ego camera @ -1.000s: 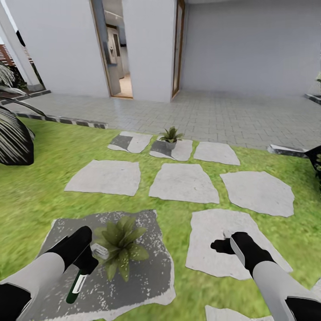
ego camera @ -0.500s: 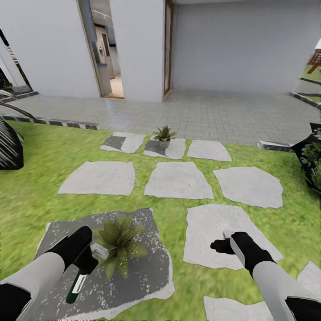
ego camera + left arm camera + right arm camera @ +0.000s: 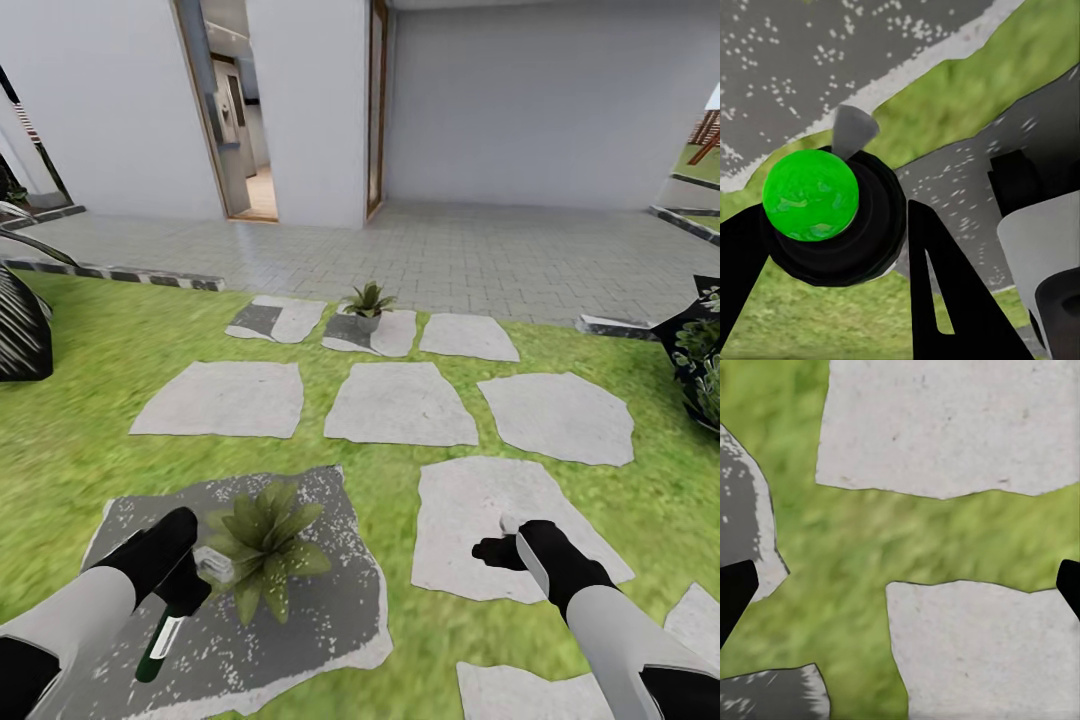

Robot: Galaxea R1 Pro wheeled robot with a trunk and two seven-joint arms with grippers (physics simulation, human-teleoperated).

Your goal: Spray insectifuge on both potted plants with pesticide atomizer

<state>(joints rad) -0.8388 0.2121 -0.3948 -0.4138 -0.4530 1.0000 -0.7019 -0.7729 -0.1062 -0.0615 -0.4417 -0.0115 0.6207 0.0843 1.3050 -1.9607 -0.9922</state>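
Across the garden [image 3: 90, 330], our left gripper [image 3: 172, 575] reaches forward, clamped around the pesticide atomizer [image 3: 160, 640], nozzle pointed toward the near potted plant [image 3: 262, 535]. Our right gripper [image 3: 497, 548] hovers over a stone slab [image 3: 470, 500], fingers spread, empty.

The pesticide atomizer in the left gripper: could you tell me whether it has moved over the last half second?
Yes. Against the dark slab, which stays put in the head view, the pesticide atomizer and the left gripper have slipped slightly down and left, away from the near potted plant.
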